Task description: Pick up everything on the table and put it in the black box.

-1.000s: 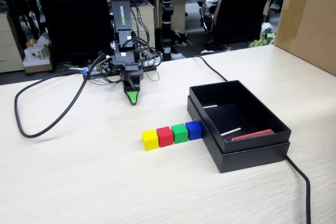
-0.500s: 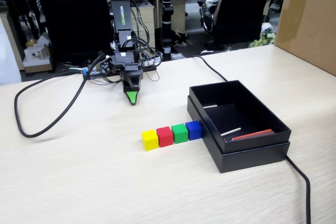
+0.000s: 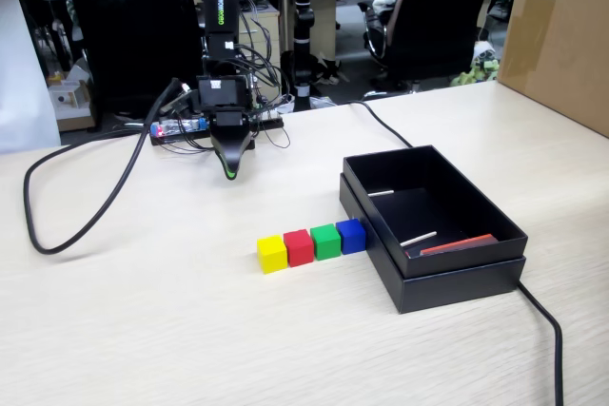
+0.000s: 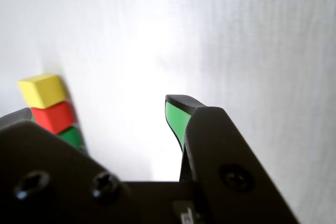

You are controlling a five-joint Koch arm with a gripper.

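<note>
- Fixed view: the tool points down, with its green-edged tip just above the table, left of the centre of the scene.
- Fixed view: the two jaws overlap from this angle, so the gap between them cannot be read here.
- Fixed view: four cubes sit in a touching row on the table, near the centre. From left to right they are the yellow cube, red cube, green cube and blue cube.
- Fixed view: the blue cube is just beside the left wall of the black box. The row lies well apart from the tool.
- Fixed view: inside the box lie two thin white sticks and a flat red strip.
- Fixed view: a black cable loops across the table at far left. A brown cardboard carton stands at far right.
- Wrist view: the tool has its jaws apart, with bare table between them.
- Wrist view: the yellow cube, red cube and green cube show at left, partly behind the left jaw.
</note>
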